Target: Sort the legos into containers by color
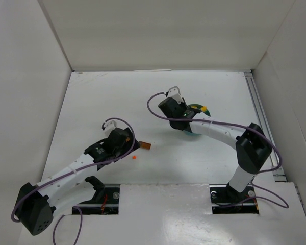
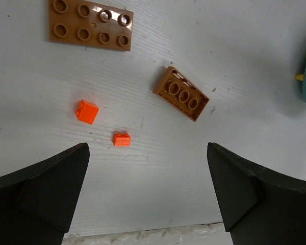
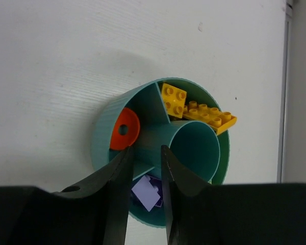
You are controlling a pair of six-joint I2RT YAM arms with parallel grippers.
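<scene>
Top: teal tub [image 1: 195, 132] sits under the right arm [image 1: 222, 131], and the loose legos [image 1: 146, 146] lie well apart by the left arm [image 1: 71, 171], so it's a long carry with drop risk. Left wrist: left gripper [image 2: 148, 148] is spread wide over tiny red-orange bits [image 2: 86, 111] and brown bricks [image 2: 181, 94]; closing off-centre could flick one away. Right wrist: right gripper [image 3: 147, 149] is slightly parted and pinching nothing, over the tub with a lilac piece [image 3: 147, 194] below; the tips, close to the central cup [image 3: 194, 148], could snag it on lift.

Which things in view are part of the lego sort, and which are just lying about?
Job:
- teal tub, holding yellow bricks, orange round piece, pale purple piece
- loose outside: brown plates, orange bricks

Just there:
- table-edge rail
- white enclosure walls
</scene>
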